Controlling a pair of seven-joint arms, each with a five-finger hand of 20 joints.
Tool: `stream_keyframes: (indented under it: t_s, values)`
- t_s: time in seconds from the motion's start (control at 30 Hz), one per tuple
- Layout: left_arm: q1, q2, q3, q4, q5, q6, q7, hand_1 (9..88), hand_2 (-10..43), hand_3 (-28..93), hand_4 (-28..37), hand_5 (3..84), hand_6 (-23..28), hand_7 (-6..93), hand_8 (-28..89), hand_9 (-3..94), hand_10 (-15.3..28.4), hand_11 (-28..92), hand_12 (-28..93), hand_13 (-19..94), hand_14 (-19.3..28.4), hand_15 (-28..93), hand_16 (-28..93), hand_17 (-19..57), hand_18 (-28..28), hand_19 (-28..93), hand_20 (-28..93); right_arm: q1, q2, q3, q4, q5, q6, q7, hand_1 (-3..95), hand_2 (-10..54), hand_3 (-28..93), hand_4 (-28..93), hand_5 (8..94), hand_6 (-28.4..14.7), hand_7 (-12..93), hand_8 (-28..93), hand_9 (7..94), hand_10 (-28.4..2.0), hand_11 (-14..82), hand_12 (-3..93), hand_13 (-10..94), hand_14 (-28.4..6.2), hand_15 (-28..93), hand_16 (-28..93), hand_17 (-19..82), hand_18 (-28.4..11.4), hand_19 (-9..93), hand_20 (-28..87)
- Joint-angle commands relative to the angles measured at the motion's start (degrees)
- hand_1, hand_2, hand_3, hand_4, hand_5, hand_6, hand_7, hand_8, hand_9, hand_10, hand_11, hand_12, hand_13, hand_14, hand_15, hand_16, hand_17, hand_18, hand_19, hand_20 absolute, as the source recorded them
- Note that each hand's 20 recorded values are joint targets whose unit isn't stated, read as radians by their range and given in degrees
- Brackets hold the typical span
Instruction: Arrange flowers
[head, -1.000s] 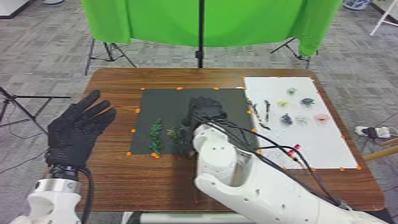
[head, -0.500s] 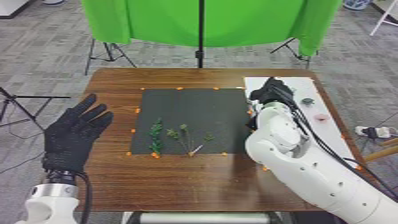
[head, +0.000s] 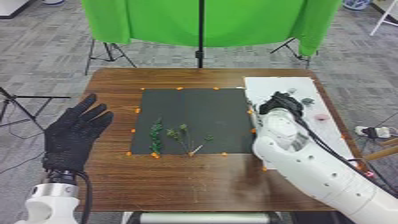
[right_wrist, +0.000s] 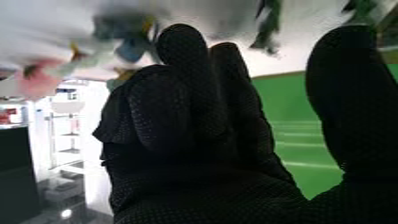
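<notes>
Above the white sheet in the head view is my right hand (head: 282, 103), its fingers over the flower area. In the right wrist view the same hand (right_wrist: 204, 125) has relaxed fingers and a thumb held apart, with nothing between them. A pink flower (right_wrist: 40, 80) and a blue one (right_wrist: 131, 47) are near the fingers there. The pink flower (head: 322, 117) and a dark bluish flower (head: 307, 101) lie on the sheet. Green stems (head: 156, 136) and thinner sprigs (head: 185, 136) rest on the black mat (head: 195, 107). My left hand (head: 73, 135) is at the table's left side, fingers straight.
The white sheet (head: 266, 82) covers the right part of the brown table (head: 160, 185), beside the black mat. Orange tape marks line both. A green cloth (head: 240, 25) hangs on a stand behind the table.
My right hand has moved from the black mat to the white sheet, then slightly nearer. A small sprig with a pale stem on the mat is uncovered. The left hand has shifted slightly.
</notes>
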Motion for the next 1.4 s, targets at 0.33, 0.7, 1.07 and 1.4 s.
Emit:
stream_keyframes:
  t_s: [0.33, 0.7, 1.07, 1.4]
  values:
    - [-0.9, -1.09, 0.15, 0.49, 0.29, -0.30, -2.06, 24.2, 6.4, 80, -23.4, 42.7, 12.0, 11.9, -9, 38.4, 21.5, 27, 11, 30, 28.4, 55, -10, -8.0, 26.0, 58, 14, 0.9, -4.1, -7.7, 5.7, -1.1, -11.5, -0.8, 41.4, -9.5, 72, -28, 73.4, -2.9, 15, -11, 74.5, -16.9, 54.9, 20.4, 67, -15.6, 87, 16, 29, -28.4, 92, 39]
    - [0.1, -0.96, -0.10, 0.15, 0.04, 0.12, -0.99, 24.2, 6.5, 80, -23.3, 42.6, 11.9, 12.0, -9, 38.4, 21.6, 27, 11, 29, 28.4, 55, -10, -8.0, 25.9, 58, 14, -0.3, 0.5, -11.3, 5.0, -8.0, 0.7, -4.5, 56.1, -9.5, 70, -28, 92.9, -0.9, 20, 9, 92.0, -11.0, 46.7, 22.2, 78, -9.7, 83, 19, 37, -25.7, 93, 48]
    - [0.6, -0.19, 0.03, 0.13, -0.47, 0.38, 0.61, 24.2, 6.5, 80, -23.2, 42.6, 11.9, 12.0, -9, 38.4, 21.6, 27, 11, 29, 28.4, 55, -10, -8.0, 25.9, 58, 14, 5.1, 4.5, -14.4, 4.7, -12.3, 19.5, -1.0, 53.6, -9.5, 78, -28, 93.7, -3.3, 22, 12, 93.0, -11.7, 50.7, 21.5, 79, -10.3, 85, 20, 39, -25.7, 93, 52]
    - [1.9, 0.62, 0.01, -0.20, -0.70, 0.83, 2.11, 24.2, 6.4, 80, -23.4, 42.6, 11.9, 12.0, -9, 38.3, 21.5, 27, 11, 29, 28.4, 55, -10, -8.0, 25.9, 58, 14, 8.1, 4.9, -14.7, -1.2, -14.5, 24.6, -0.9, 52.6, -9.5, 81, -28, 93.7, -4.4, 25, 11, 93.6, -11.5, 52.9, 21.3, 80, -10.6, 86, 20, 39, -25.9, 93, 55]
